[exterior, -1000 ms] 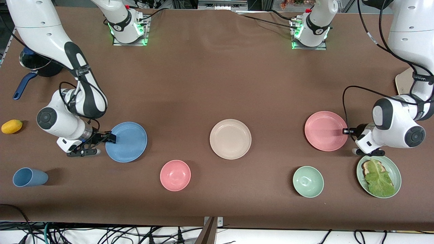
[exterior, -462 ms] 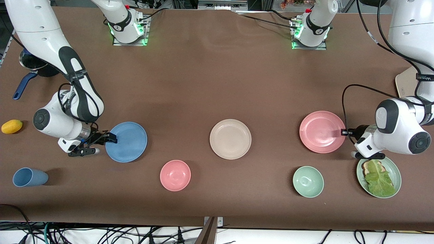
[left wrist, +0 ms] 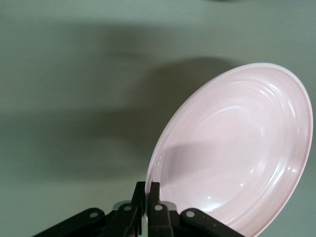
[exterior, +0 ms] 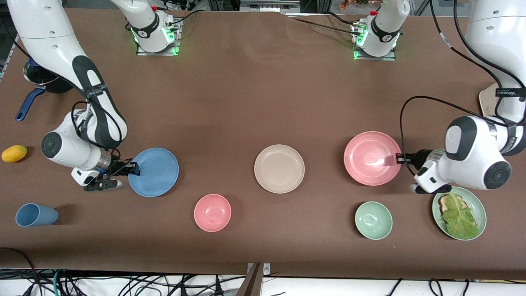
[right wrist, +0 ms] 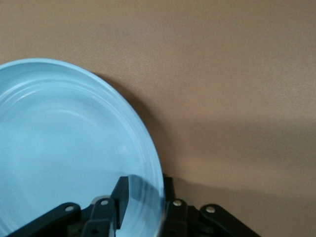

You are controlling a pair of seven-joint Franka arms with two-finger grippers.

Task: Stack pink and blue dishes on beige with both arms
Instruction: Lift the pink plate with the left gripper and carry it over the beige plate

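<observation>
On the brown table (exterior: 254, 102), the left gripper (exterior: 399, 158) clamps the pink plate's (exterior: 370, 158) rim; the right gripper (exterior: 132, 167) is closing on the blue plate's (exterior: 156, 172) rim, the beige plate (exterior: 279, 168) between them.

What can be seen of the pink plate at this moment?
The pink plate is round, shallow and glossy pale pink, with faint concentric rings inside and nothing on it. The left gripper is shut on its rim at the edge toward the left arm's end of the table. In the left wrist view the plate tilts above its own shadow, so it looks lifted off the table. It hangs between the beige plate and the left arm's end.
</observation>
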